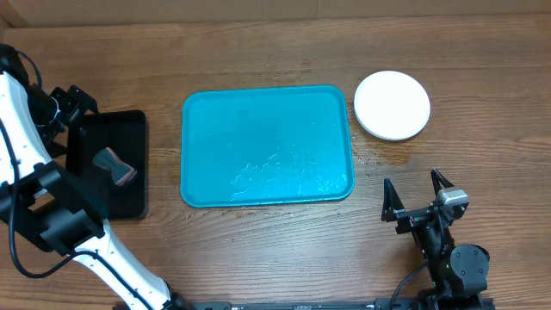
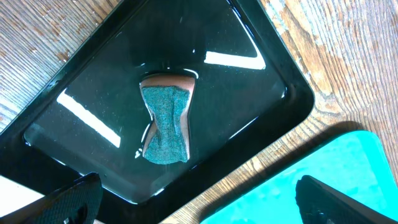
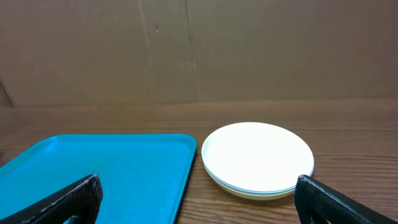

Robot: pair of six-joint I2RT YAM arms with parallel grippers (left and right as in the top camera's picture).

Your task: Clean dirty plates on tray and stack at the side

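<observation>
The teal-blue tray (image 1: 267,145) lies mid-table with water droplets and nothing on it; it also shows in the right wrist view (image 3: 93,174) and the left wrist view (image 2: 298,186). The plates (image 1: 392,104) sit in one stack on the table to the tray's right, white on top; cyan and yellow-green rims show under it in the right wrist view (image 3: 257,158). My right gripper (image 1: 415,200) is open and empty near the front edge, below the stack. My left gripper (image 2: 199,202) is open and empty, over the far left corner of the black tray.
A smaller black tray (image 1: 108,164) sits left of the teal tray, with a wet green-topped sponge (image 1: 114,165) in it, also in the left wrist view (image 2: 165,124). A wet patch (image 1: 379,155) lies on the wood by the plates. A cardboard wall stands behind the table.
</observation>
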